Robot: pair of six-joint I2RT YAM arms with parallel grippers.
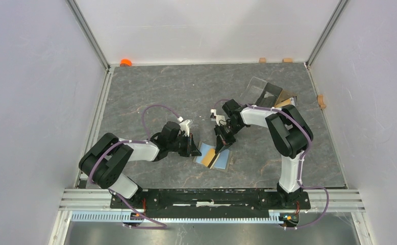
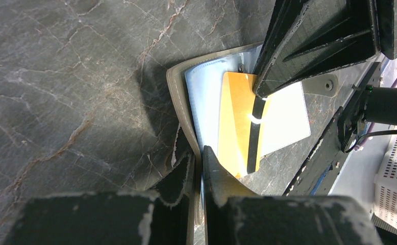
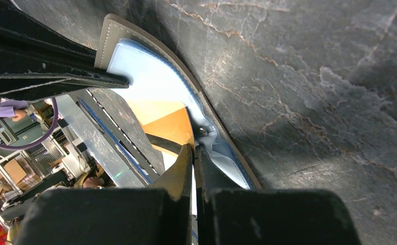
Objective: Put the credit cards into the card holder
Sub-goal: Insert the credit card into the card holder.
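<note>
Card holder (image 1: 215,156) lies open on the table (image 1: 160,92) between my two grippers.
Left gripper (image 2: 199,153) pinches its olive cover; right gripper (image 3: 192,148) nips the orange credit card (image 2: 236,122) over the blue lining. Can't tell if the card's in a pocket.

Bright even overhead light, soft shadow beside card holder (image 2: 176,102), glare fleck on credit card (image 2: 234,122), wrist foregrounds blurred

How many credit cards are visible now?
2: an orange card on the open card holder; seemingly a tan one at the clear box, back right. More may hide there.
</note>
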